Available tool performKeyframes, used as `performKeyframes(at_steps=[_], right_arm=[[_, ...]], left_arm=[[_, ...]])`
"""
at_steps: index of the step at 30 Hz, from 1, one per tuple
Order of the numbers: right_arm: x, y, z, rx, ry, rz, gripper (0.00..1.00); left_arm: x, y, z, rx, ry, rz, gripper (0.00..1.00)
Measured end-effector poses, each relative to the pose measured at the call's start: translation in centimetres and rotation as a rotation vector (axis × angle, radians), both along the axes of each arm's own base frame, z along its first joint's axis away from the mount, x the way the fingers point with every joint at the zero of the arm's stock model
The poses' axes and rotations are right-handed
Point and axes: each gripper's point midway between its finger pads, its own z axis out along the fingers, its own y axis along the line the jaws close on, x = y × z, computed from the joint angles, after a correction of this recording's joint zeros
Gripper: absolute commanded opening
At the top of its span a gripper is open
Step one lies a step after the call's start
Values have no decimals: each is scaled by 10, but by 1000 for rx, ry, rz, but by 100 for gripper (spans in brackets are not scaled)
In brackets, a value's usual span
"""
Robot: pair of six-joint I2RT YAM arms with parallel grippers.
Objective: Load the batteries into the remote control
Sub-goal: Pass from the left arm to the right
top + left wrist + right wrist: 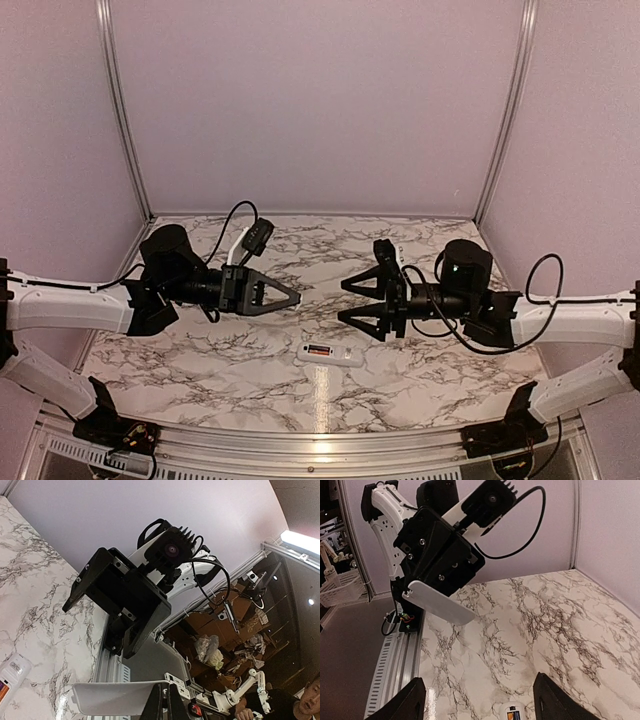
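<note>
The white remote control [330, 353] lies back up on the marble table, between and in front of both grippers. Its battery bay is open, with an orange battery [320, 351] and a dark one beside it inside. The remote also shows in the left wrist view [12, 677] and the right wrist view [512, 714]. My left gripper [293, 296] hovers above the table, shut on a flat plain white piece [115, 697], which also shows in the right wrist view [440, 605]. My right gripper [343, 300] faces it, open and empty, its fingers [412, 700] wide apart.
The marble table [250, 380] is walled by pale panels at the back and sides. A metal rail [300, 450] runs along the near edge. The two grippers point at each other, a short gap apart above the table's middle.
</note>
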Motion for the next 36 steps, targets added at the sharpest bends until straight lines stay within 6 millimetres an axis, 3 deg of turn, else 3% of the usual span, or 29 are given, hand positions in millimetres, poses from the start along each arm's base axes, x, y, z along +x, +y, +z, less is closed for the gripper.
performKeyframes(at_steps=[6, 10, 16, 25, 36], right_arm=[[-36, 15, 32, 26, -202, 31, 71], [-51, 24, 44, 27, -289, 22, 69], [-63, 52, 65, 3, -404, -5, 67], [-55, 65, 44, -103, -460, -84, 58], [-43, 61, 44, -130, -489, -162, 54]], left_arm=[[-19, 5, 25, -87, 26, -99, 0], [-29, 3, 28, -104, 40, -142, 0], [-33, -2, 28, -124, 76, -169, 0], [-35, -2, 31, -168, 104, -178, 0], [-33, -2, 32, -201, 136, -176, 0]])
